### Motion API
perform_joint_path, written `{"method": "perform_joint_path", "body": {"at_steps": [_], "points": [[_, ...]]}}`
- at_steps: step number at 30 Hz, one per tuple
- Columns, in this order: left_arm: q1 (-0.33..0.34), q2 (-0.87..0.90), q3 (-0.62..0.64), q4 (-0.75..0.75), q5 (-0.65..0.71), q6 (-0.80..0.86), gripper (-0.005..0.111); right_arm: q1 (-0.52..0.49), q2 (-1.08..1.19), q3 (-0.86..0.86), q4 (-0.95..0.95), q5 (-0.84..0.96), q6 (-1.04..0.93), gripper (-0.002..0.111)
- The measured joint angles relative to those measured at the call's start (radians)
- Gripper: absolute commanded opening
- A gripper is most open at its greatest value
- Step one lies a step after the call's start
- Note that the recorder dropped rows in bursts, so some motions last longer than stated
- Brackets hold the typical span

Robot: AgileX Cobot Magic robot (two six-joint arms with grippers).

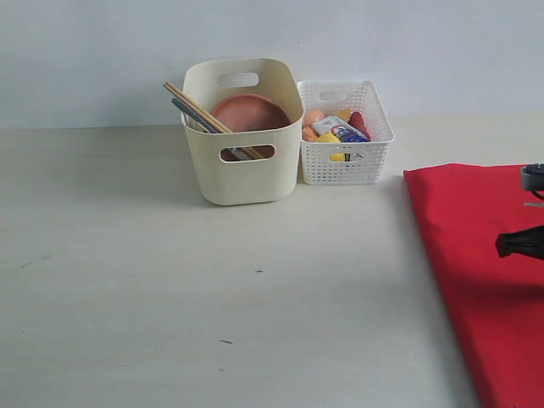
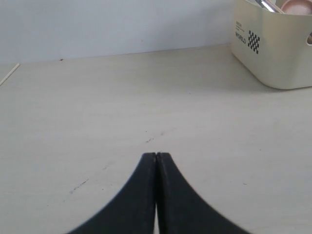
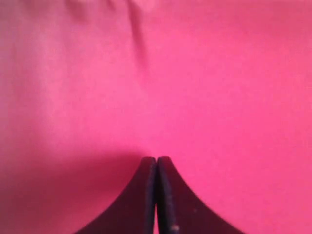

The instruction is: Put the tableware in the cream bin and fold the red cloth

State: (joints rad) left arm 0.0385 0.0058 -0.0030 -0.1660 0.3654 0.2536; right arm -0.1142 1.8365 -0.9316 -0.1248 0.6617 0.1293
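The cream bin [image 1: 242,161] stands at the back of the table. The chopsticks [image 1: 194,105] lean out of its left side, and the round brown plate [image 1: 252,112] stands inside it. Other tableware in it is hidden by its walls. The red cloth [image 1: 476,272] lies flat on the right and runs off the frame. My right gripper [image 1: 503,246] hovers over the cloth, shut, with nothing between its fingers; in its wrist view the gripper [image 3: 156,158] has only red cloth [image 3: 195,73] around it. My left gripper [image 2: 156,155] is shut over bare table, with the cream bin [image 2: 273,53] ahead of it to one side.
A white lattice basket [image 1: 344,149] holding food items and a small carton stands right of the bin, touching it. The pale table [image 1: 170,289] spreads wide in front of both. A grey wall runs behind them.
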Motion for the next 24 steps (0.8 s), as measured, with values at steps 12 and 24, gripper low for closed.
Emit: {"method": "perform_joint_path", "body": {"at_steps": [12,24], "points": [[0.0,0.0,0.0,0.0,0.0,0.0,0.0,0.0,0.118,-0.162,-0.004,-0.01,0.026,0.0],[0.0,0.0,0.0,0.0,0.0,0.0,0.0,0.0,0.242,-0.328,-0.004,0.0,0.013,0.0]]}}
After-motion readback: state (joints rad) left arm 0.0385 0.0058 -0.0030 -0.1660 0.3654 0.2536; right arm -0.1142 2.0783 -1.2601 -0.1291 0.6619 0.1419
